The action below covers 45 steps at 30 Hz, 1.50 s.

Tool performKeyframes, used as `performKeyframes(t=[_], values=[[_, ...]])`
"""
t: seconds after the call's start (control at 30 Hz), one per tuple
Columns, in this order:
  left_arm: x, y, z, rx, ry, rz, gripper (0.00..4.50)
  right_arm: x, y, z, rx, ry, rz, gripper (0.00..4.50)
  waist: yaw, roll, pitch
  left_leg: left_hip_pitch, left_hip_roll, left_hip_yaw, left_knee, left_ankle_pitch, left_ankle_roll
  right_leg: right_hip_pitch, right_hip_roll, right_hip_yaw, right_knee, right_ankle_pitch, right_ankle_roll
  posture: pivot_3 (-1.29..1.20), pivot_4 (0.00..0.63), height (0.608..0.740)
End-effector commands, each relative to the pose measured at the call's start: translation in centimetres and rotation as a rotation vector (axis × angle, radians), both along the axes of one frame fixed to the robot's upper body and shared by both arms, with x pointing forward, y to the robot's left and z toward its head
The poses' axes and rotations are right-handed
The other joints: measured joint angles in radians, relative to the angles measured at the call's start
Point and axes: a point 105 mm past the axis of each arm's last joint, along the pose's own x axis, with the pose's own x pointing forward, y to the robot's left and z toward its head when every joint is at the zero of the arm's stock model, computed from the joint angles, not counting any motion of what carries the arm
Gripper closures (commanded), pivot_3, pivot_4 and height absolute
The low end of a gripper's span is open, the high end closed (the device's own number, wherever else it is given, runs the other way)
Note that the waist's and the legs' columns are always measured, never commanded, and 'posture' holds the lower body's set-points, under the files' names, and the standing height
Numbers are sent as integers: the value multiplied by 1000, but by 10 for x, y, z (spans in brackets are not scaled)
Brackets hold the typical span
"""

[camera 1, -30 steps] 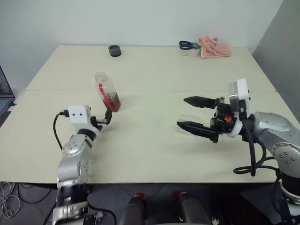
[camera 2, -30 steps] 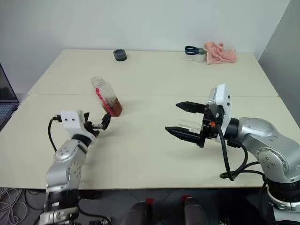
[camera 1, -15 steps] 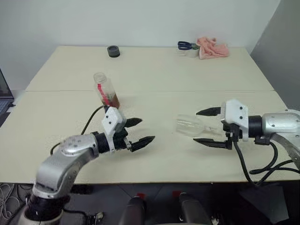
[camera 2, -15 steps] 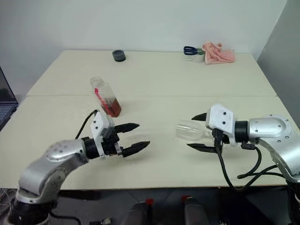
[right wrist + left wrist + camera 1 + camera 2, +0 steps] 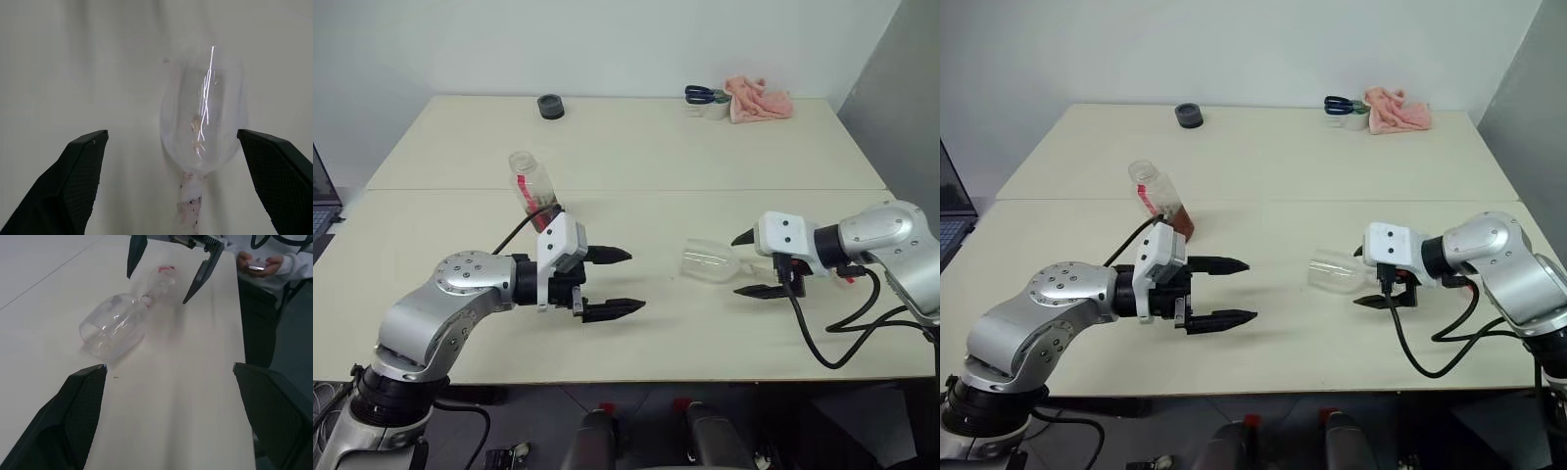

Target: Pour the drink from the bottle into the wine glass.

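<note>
The bottle is seen standing tilted on the left part of the surface, uncapped, with the drink at its bottom. Just near of it, the left tool is held above the surface with fingers spread and nothing between them, pointing right. The wine glass is found lying on its side right of centre, bowl to the left. The right tool is placed at its stem end, fingers spread either side, nothing pinched.
</note>
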Motion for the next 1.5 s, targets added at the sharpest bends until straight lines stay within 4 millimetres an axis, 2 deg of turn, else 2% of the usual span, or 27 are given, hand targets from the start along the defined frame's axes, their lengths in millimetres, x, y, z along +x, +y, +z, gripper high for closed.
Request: performKeyframes(t=[0.03,0.2,0.43,0.77,0.87,1.13,1.23,1.37,1.4,1.5], values=[[-3,-10,8,-15,-54,-27,35,12,-5,6,-68,-28,-15,0,0,0,0,0,0,0,0,0,0,0,0,0,0,0,0,0,150,740],[-5,-15,7,-38,-59,-17,35,22,-15,3,-166,-31,0,0,0,0,0,0,0,0,0,0,0,0,0,0,0,0,0,0,150,740],[-10,-15,5,-48,-53,7,35,25,-30,-6,-270,-6,23,0,-1,0,0,0,0,0,0,0,0,0,0,0,0,0,0,0,150,740],[-14,-22,4,-53,-45,-20,35,30,-20,-11,-273,14,51,0,0,0,0,0,0,0,0,0,0,0,-1,0,1,0,0,0,150,740],[-15,-22,3,-51,-45,-22,0,29,-17,-15,-278,23,69,548,0,0,0,0,0,0,0,0,0,0,-1,0,1,0,0,0,150,740],[-18,-21,4,-46,-44,-16,0,29,-16,-20,-296,35,94,3361,-1,0,0,0,0,0,0,0,0,0,-1,0,1,0,0,0,150,740],[-20,-20,2,-44,-34,-11,0,28,-16,-21,-296,40,103,4258,0,0,0,0,0,0,0,0,0,0,-1,0,1,0,0,0,150,740],[-25,-14,-8,-21,6,2,0,33,-7,-21,-257,18,118,4347,-3,0,0,0,0,0,0,0,0,0,-1,0,1,0,0,0,150,740],[-27,-11,-11,-23,22,16,0,37,2,-17,-208,1,109,4347,-4,0,0,1,0,0,0,0,0,0,-1,1,1,0,0,0,150,740],[-29,1,-19,-80,70,121,0,51,49,7,85,-60,108,4347,-28,0,0,2,2,0,0,0,0,0,0,2,1,0,0,0,150,740]])
